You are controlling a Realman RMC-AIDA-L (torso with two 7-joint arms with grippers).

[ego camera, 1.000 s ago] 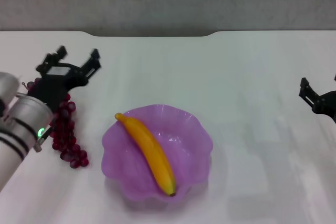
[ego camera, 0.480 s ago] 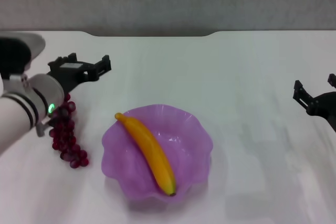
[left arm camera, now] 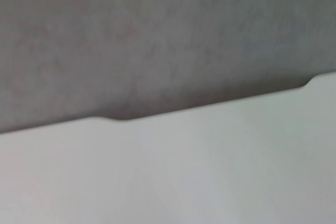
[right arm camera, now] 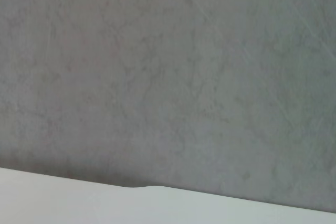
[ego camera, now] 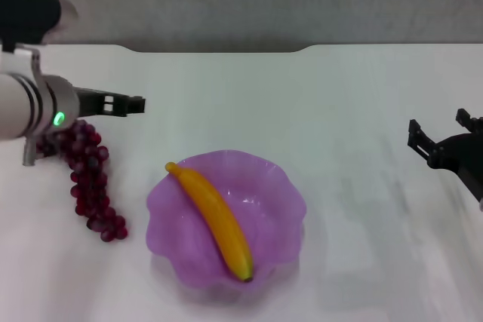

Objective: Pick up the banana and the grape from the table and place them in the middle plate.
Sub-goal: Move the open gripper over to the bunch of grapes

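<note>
Head view: purple plate (ego camera: 287, 209) sits lower centre on the white table (ego camera: 339, 103), wavy rim all round. Banana (ego camera: 213, 219) lies inside it, diagonal from the upper-left rim down to the lower-middle rim, dark tip at the low end. Grapes (ego camera: 89, 179) are on the table at centre left, a long dark red bunch running down toward the lower right, beside the plate and not touching it (top of the bunch partly hidden by the arm). Left gripper (ego camera: 124, 103) is at upper left, lying roughly level and pointing right, just above the top of the grapes; seen side-on, so I cannot tell whether its fingers are spread or pressed together, and nothing visible in it. The silver forearm with a green light fills the left edge. Right gripper (ego camera: 440, 138) sits at the right edge, mid height, well apart from the plate, its two black fingers spread with a bare gap between them, holding nothing.

Left wrist view: only bare table (left arm camera: 210, 171) in the lower half and a grey wall (left arm camera: 157, 40) above, with the notched far edge between them.

Right wrist view: mostly grey wall (right arm camera: 168, 77), a thin strip of table (right arm camera: 105, 205) along the bottom.
</note>
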